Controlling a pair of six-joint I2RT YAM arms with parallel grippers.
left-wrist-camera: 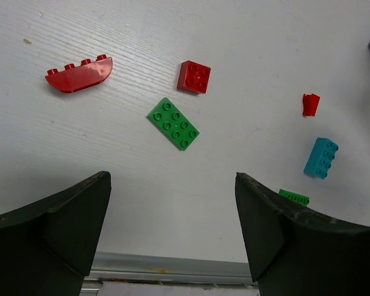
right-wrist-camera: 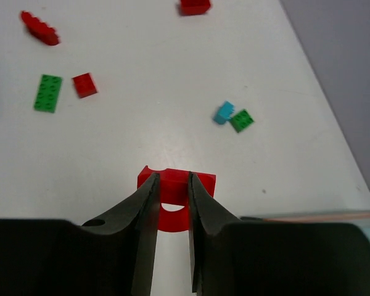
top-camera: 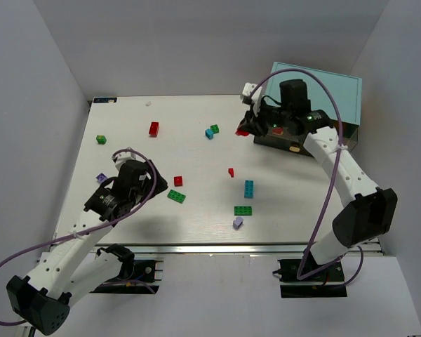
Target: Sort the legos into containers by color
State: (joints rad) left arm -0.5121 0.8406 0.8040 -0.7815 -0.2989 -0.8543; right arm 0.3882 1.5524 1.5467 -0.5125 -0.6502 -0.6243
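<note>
The right gripper (right-wrist-camera: 172, 183) is clenched on a red arch brick (right-wrist-camera: 205, 182), hanging just beside the teal cabinet (top-camera: 337, 91); what already lies inside it I cannot tell. The left gripper (left-wrist-camera: 171, 185) is released and empty above a green plate (left-wrist-camera: 173, 123), close to the front rail (left-wrist-camera: 172, 266) of the desk (top-camera: 196, 158). Roughly ten legos, among them a cyan one (top-camera: 248, 188), lie scattered, so most of the sorting seems left. The middle offers open room; walls (top-camera: 56, 56) hem three sides

Wide gaps between scattered legos (top-camera: 248, 188)
</note>
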